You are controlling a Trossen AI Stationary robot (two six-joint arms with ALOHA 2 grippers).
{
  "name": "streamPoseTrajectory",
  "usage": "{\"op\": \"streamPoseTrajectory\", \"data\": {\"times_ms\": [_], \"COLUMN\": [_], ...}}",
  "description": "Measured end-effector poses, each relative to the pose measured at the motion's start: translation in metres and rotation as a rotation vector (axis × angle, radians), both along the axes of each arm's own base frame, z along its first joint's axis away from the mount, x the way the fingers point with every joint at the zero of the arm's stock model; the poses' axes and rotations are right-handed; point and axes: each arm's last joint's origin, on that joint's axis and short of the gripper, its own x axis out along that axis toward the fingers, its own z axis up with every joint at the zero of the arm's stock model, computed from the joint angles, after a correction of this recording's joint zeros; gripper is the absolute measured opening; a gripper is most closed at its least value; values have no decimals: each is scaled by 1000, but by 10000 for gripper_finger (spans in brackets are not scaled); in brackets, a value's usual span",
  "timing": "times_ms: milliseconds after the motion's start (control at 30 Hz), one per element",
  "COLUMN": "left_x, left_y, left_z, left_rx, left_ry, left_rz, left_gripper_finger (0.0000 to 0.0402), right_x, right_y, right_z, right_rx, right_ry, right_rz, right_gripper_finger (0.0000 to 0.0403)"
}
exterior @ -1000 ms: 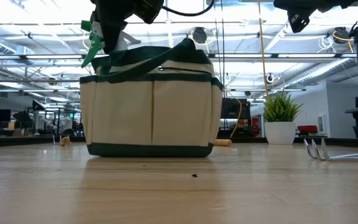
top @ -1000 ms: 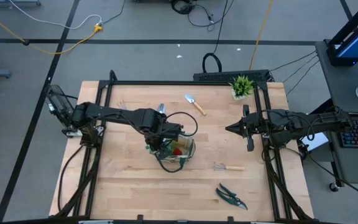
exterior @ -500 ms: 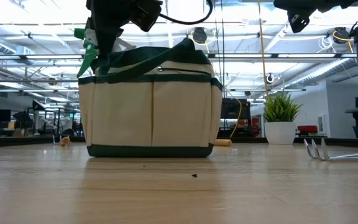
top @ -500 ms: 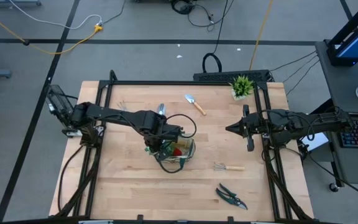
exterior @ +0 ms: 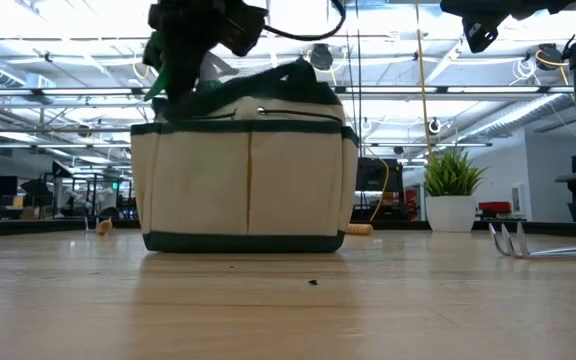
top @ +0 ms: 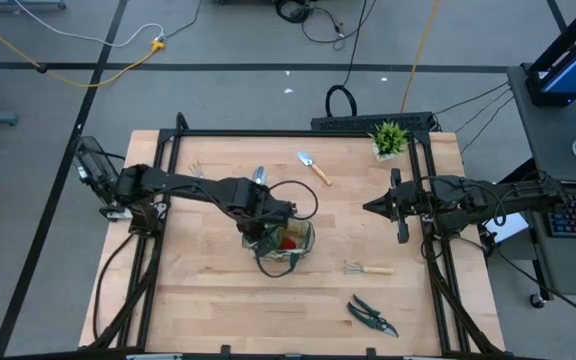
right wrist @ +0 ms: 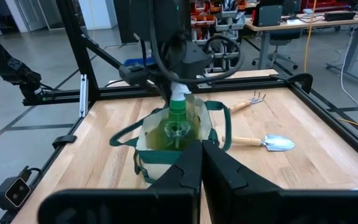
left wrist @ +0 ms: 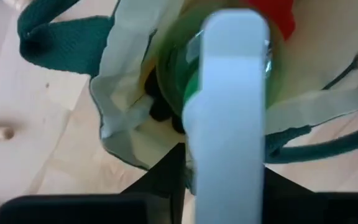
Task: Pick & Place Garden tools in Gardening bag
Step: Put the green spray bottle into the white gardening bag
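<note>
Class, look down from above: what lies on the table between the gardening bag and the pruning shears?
In the high view, a small rake lies between the gardening bag and the pruning shears, somewhat to the right arm's side; otherwise bare wood.

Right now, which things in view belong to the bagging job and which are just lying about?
Job: gardening bag; green-and-white bottle being let go by left gripper; trowel; small rake; pruning shears; hand fork.
Lying about: potted plant; right gripper, waiting.

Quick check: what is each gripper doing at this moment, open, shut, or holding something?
Left gripper: opening, letting go of the green-and-white bottle in the bag.
Right gripper: shut, empty, waiting at the table's right side.
</note>
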Motion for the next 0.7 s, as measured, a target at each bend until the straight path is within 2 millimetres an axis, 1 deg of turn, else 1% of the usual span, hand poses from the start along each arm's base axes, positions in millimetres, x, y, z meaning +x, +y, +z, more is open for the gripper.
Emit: {"op": "streamPoseTrajectory", "data": {"times_ms": [167, 300, 700], "left_x": [0, -4, -28], "left_y": [0, 0, 4], "left_z": [0, 7, 43], "left_rx": [-2, -5, 13], "left_ry": [0, -12, -130], "left_rz": [-1, -3, 49], "left_gripper_finger": [97, 98, 99], "right_x": [0, 0, 0], "right_y": [0, 0, 0], "right_z": [0, 0, 0], "right_rx": [0, 1, 26], "right_ry": [-1, -1, 2], "right_rz": [0, 0, -4], "right_gripper_finger": [0, 0, 0]}}
